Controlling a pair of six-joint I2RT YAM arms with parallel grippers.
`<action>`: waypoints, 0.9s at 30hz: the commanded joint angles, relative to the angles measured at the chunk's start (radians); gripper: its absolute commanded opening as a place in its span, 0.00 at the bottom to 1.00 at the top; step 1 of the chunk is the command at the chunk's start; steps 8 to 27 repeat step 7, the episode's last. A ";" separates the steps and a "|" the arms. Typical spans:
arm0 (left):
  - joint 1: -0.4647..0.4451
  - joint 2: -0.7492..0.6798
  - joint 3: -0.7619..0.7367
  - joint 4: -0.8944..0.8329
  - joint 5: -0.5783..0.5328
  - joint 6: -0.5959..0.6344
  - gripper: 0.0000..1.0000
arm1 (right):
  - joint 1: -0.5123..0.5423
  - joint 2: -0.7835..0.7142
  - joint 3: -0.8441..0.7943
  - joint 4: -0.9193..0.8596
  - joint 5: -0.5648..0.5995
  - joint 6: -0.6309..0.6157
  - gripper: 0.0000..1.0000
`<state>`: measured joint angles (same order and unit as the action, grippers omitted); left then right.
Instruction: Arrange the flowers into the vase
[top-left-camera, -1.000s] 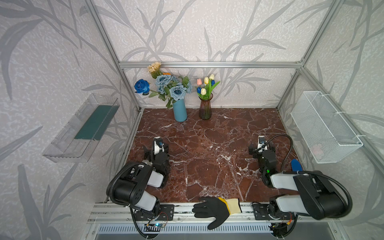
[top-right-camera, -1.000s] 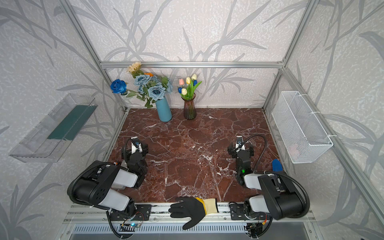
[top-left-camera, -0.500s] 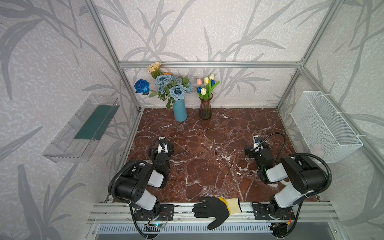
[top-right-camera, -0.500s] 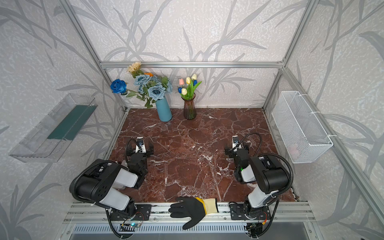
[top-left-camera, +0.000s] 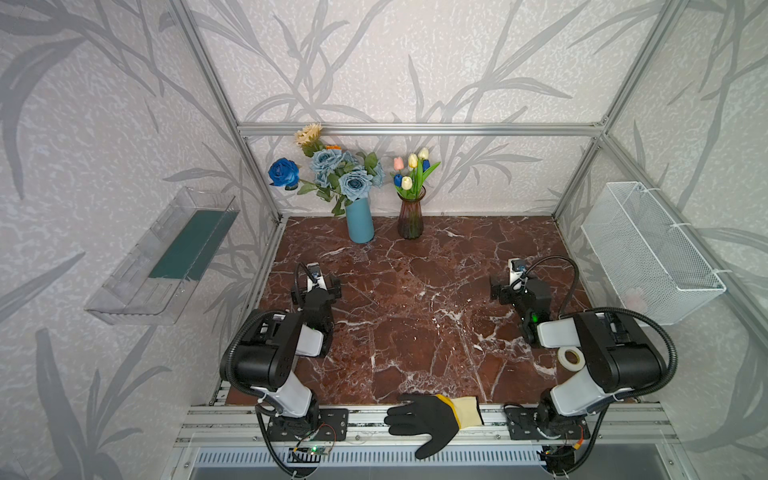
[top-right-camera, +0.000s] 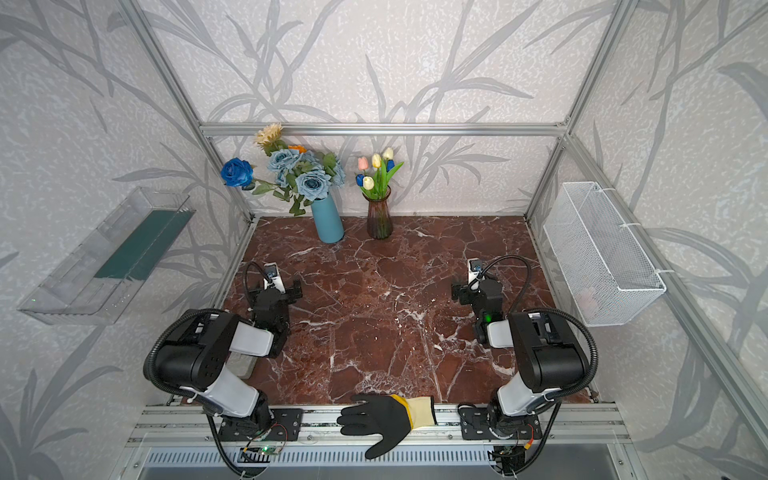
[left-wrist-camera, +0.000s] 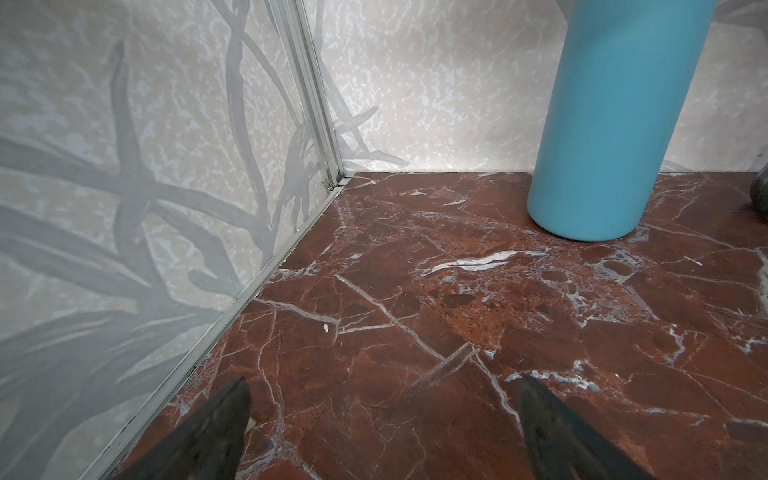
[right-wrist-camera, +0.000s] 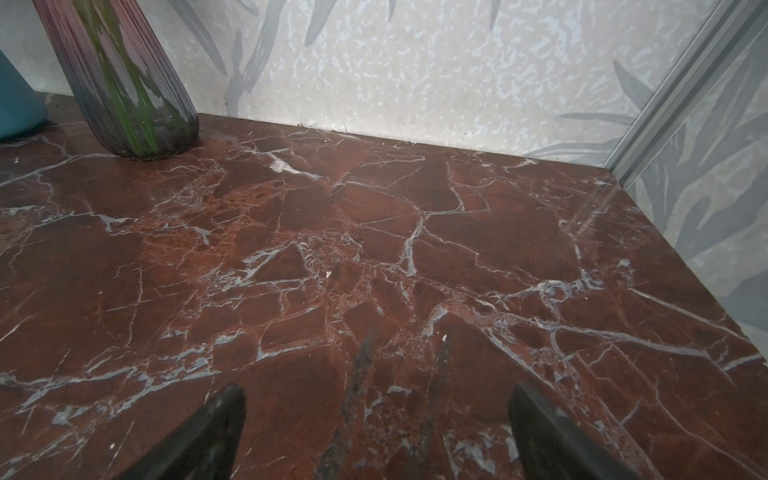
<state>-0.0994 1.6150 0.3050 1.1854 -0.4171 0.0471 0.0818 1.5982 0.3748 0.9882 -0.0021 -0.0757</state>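
- The left arm (top-left-camera: 266, 357) sat folded, elbow raised near its base and forearm reaching forward on the left in both top views.
- The left pincer (top-left-camera: 315, 286) pointed away from the base, its jaws spread wide with nothing between them.
- The right arm (top-left-camera: 615, 357) was folded in much the same way on the right.
- The right pincer (top-left-camera: 517, 289) also gaped wide and held nothing.
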 joint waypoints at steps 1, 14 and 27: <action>0.010 -0.018 0.012 -0.064 0.011 -0.038 0.99 | 0.001 -0.013 0.001 -0.009 -0.017 0.007 0.99; 0.014 -0.022 0.018 -0.079 0.020 -0.040 0.99 | 0.001 -0.013 0.001 -0.011 -0.018 0.008 0.99; 0.014 -0.022 0.018 -0.079 0.020 -0.040 0.99 | 0.001 -0.013 0.001 -0.011 -0.018 0.008 0.99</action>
